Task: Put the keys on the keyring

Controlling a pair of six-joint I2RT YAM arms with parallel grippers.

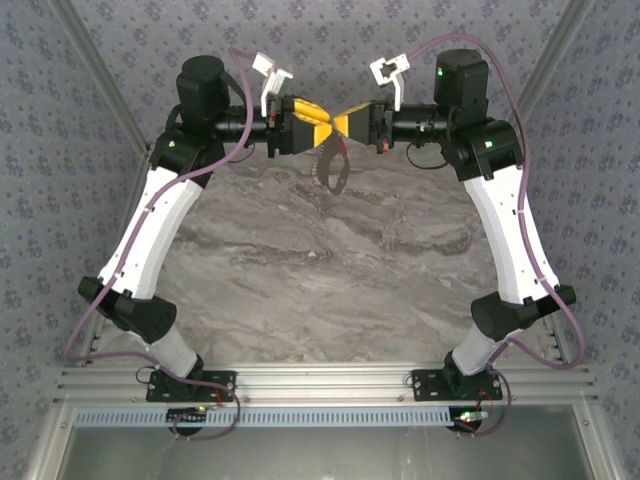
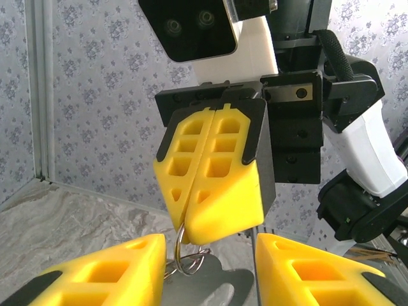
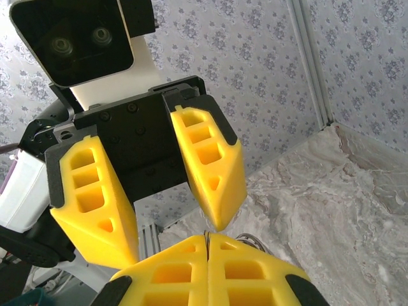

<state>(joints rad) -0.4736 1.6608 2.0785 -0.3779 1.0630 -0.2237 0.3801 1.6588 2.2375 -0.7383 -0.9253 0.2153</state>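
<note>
Seen from above, your two arms meet nose to nose at the upper middle of the frame, over the far part of the marble-patterned table (image 1: 330,280). The right gripper (image 1: 349,122) is clenched, its yellow fingers pressed together on the top of the keyring (image 2: 185,257). The keyring is a loop of thin silvery wire that dangles below the fingertips in the lower middle of the left wrist view. The left gripper (image 1: 320,124) stands released, its fingers parted on either side of that dangling wire and grasping nothing visible. The keys are too small to make out for certain; a faint reddish streak beside the hanging loop in the overhead view may be them. You appear to be at the threading step, with one gripper steadying the ring while the other lines up. The next move likely calls for a slow, fine closing on the wire, since the loop hangs free and may swing or twist. The two grippers nearly touch, so there is little room between them. The patterned back wall sits close behind them, while the table toward the bottom of the frame offers open room.
</note>
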